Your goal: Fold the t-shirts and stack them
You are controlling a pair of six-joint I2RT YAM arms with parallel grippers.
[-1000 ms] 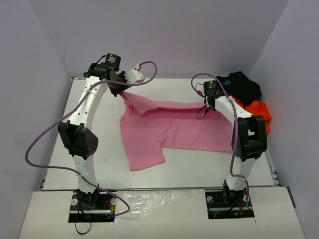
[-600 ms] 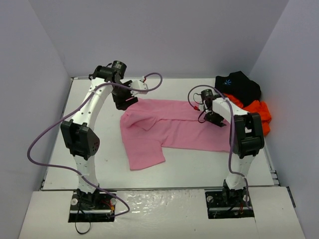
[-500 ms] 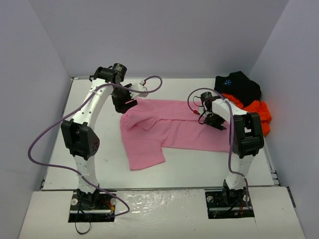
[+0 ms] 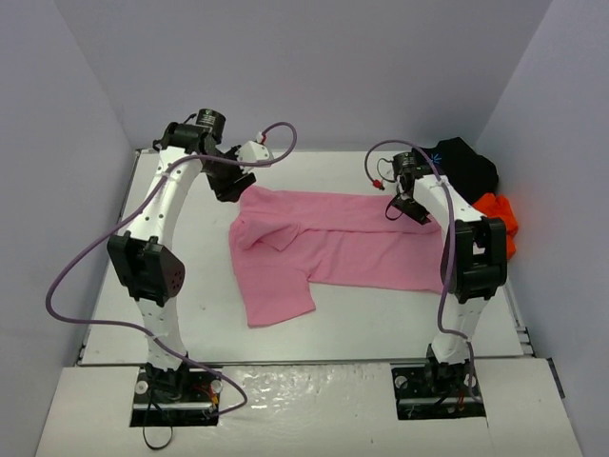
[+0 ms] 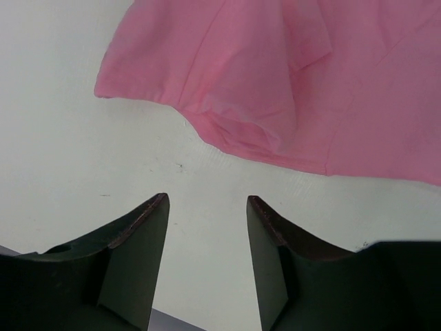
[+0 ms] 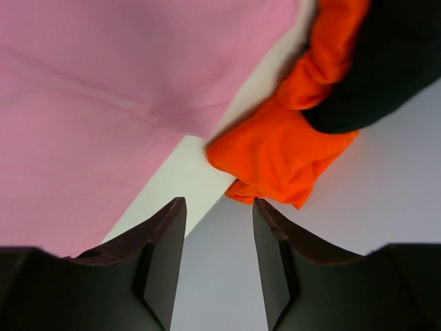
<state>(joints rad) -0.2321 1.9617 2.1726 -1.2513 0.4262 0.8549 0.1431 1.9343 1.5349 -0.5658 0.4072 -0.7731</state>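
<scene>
The pink t-shirt (image 4: 328, 243) lies spread flat on the white table, one sleeve pointing toward the near edge. My left gripper (image 4: 231, 188) hovers open and empty just beyond the shirt's far left corner; the left wrist view shows the pink hem (image 5: 275, 76) ahead of the open gripper (image 5: 207, 207). My right gripper (image 4: 415, 211) is open and empty over the shirt's far right corner. The black t-shirt (image 4: 459, 162) and the orange t-shirt (image 4: 495, 217) lie crumpled at the far right. The right wrist view shows the pink (image 6: 103, 89), orange (image 6: 282, 145) and black (image 6: 386, 62) cloth beyond the open gripper (image 6: 219, 207).
The white table (image 4: 181, 286) is enclosed by grey-lavender walls (image 4: 76, 143) on the left, back and right. Purple cables loop from both arms. The black and orange shirts sit against the right wall.
Both grippers carried the pink shirt's far edge down onto the table, let it go and drew back up toward the far side. The shirt now lies flatter.
</scene>
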